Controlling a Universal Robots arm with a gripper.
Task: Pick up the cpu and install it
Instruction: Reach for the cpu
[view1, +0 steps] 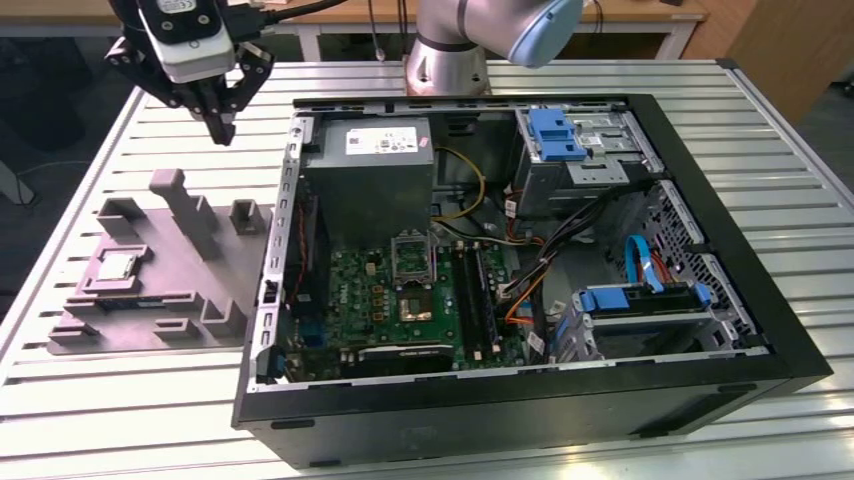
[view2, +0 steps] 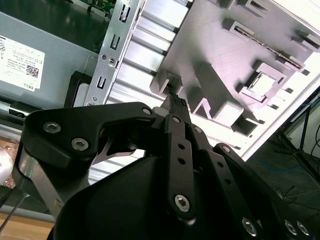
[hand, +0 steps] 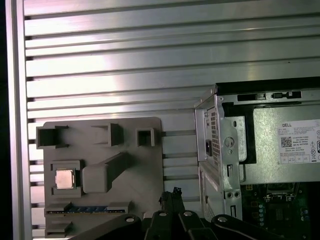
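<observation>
- While the gripper (view1: 222, 128) hangs high at the exterior view's left, above the slatted table (view1: 134, 420), its two fingers are pinched together into one point. Nothing is between them.
- The cpu (view1: 118, 266) is not picked up yet. It lies flat in a square pocket of the grey plastic holder (view1: 180, 300), lower down at the exterior view's left, well apart from the gripper.
- I think the pocket is there so the little chip cannot slide about and the arm knows where to find it.
- In the first wrist view the chip's shiny silver top faces up, which should make it easy to grab from above.
- The computer case (view1: 534, 400) lies on its side in the middle of the exterior view with its lid off. That way the green motherboard (view1: 380, 320) faces up and the arm can reach down into it.
- The socket (view1: 415, 298) sits in the middle of that board. It looks open and empty to me, as if waiting for the chip.
- A big grey power box (view1: 374, 175) sits just above the board in the exterior view.
</observation>
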